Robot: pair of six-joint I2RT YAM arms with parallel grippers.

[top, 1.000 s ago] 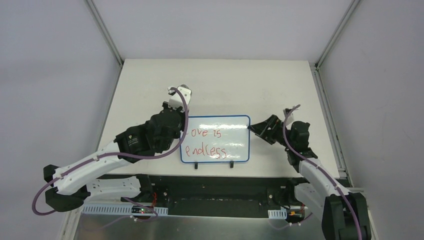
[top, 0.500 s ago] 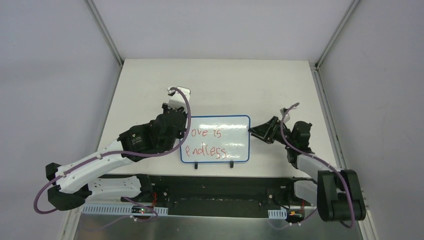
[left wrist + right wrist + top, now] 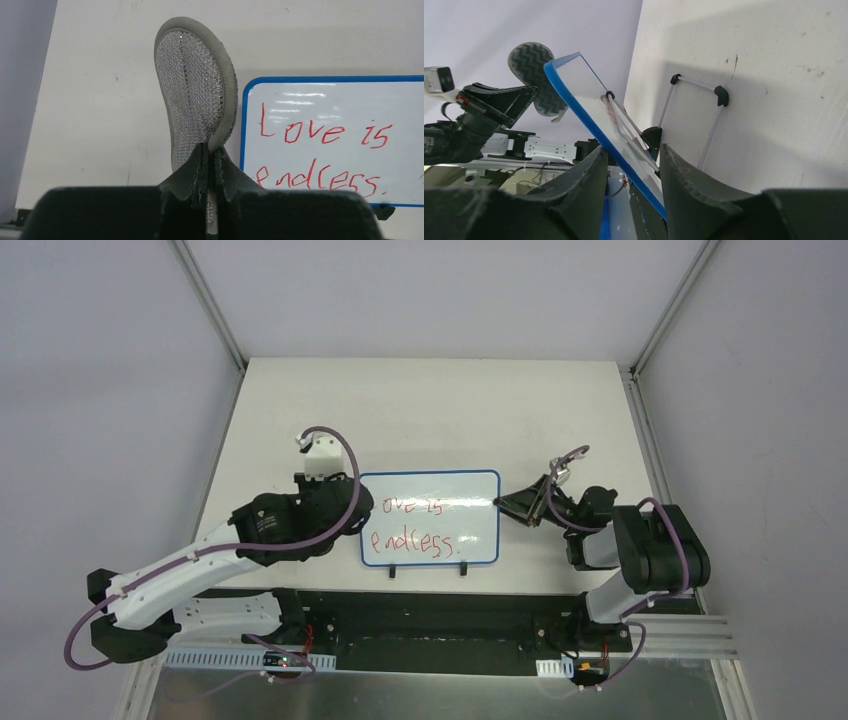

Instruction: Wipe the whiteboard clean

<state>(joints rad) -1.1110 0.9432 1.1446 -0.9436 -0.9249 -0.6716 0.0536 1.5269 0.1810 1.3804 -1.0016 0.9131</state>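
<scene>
The whiteboard (image 3: 430, 520) has a blue frame, leans on a wire stand and bears red writing, "Love is endless." (image 3: 325, 145). My left gripper (image 3: 210, 155) is shut on the stem of a grey oval eraser (image 3: 195, 95). The eraser is held upright just left of the board's left edge, apart from it. My right gripper (image 3: 520, 505) is at the board's right edge. Its jaws (image 3: 633, 147) straddle the blue rim (image 3: 589, 120), with a gap still showing on the front side. The eraser's ribbed back (image 3: 531, 62) shows beyond the board in the right wrist view.
The wire stand's leg (image 3: 696, 120) rests on the white table (image 3: 430, 410) behind the board, and its two black feet (image 3: 428, 568) stick out at the front. Grey walls and metal rails close in the table on three sides.
The right gripper has stayed at the board's right edge and its jaws have narrowed around it. The right arm has swung its elbow forward. The left arm has drawn the eraser left, off the board.
</scene>
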